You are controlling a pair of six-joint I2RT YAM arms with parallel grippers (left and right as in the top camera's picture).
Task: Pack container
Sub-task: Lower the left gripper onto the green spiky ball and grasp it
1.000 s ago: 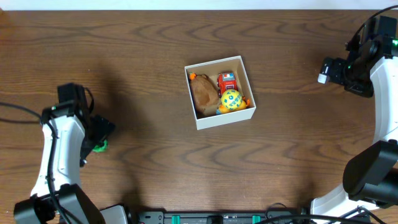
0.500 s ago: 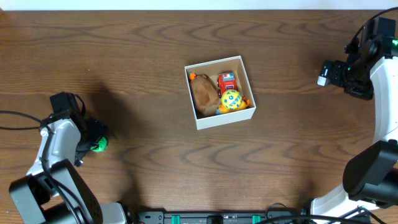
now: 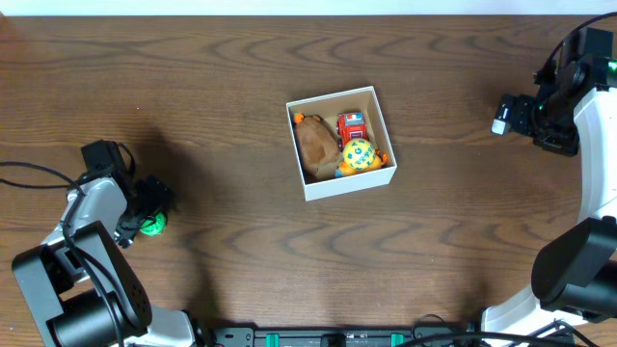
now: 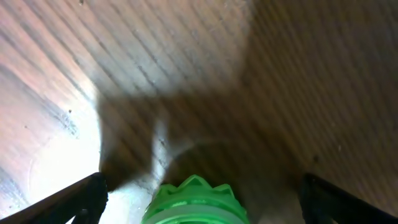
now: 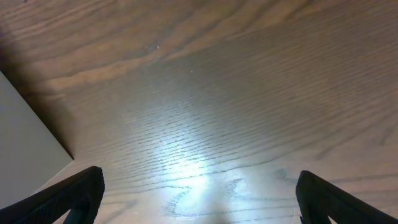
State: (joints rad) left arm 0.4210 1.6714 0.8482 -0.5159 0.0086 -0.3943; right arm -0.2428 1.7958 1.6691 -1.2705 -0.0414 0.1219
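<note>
The container (image 3: 346, 184) is a small white box, standing at the table's middle. It holds a brown plush toy (image 3: 314, 145), a red toy car (image 3: 351, 125) and a yellow ball (image 3: 358, 154). A small green toy (image 3: 151, 226) lies on the table at the far left. My left gripper (image 3: 154, 204) is right at it. In the left wrist view the green toy (image 4: 196, 199) sits between the wide-open fingers of the left gripper (image 4: 199, 202), touching neither. My right gripper (image 3: 508, 111) is open and empty over bare wood at the far right, as the right wrist view (image 5: 199, 199) shows.
The dark wooden table (image 3: 241, 77) spans the view, with its far edge at the top. A pale grey surface (image 5: 25, 137) shows at the left edge of the right wrist view.
My left arm has come down to the green toy. The right arm has barely moved.
</note>
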